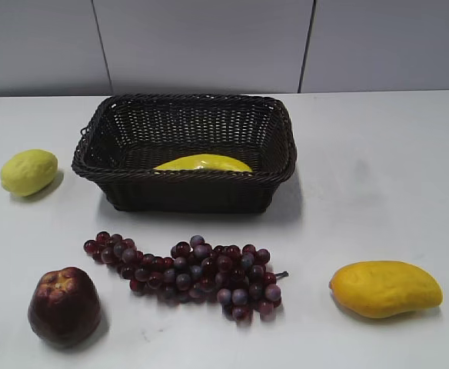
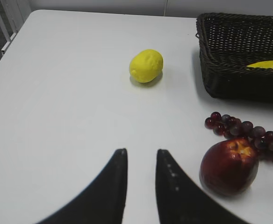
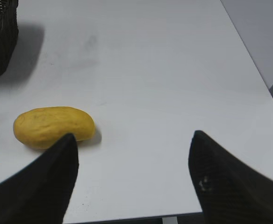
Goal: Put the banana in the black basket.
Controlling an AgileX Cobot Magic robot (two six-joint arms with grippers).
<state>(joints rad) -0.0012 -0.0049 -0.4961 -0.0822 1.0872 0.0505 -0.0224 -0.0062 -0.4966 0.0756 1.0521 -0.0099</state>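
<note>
The banana point(image 1: 201, 163) lies inside the black basket point(image 1: 186, 194) at the back middle of the table, against its front wall; only its yellow top shows over the rim. In the left wrist view the basket point(image 2: 230, 79) is at the upper right with a bit of banana point(image 2: 269, 65) in it. My left gripper point(image 2: 141, 151) is partly open and empty, high over bare table left of the apple. My right gripper point(image 3: 134, 135) is wide open and empty near the table's front right edge, beside the mango. Neither gripper shows in the exterior view.
A lemon point(image 1: 28, 171) lies left of the basket. A dark red apple point(image 1: 64, 306) sits front left, a bunch of purple grapes point(image 1: 190, 273) front middle, a mango point(image 1: 386, 288) front right. The table's right edge point(image 3: 258, 70) is close to my right gripper.
</note>
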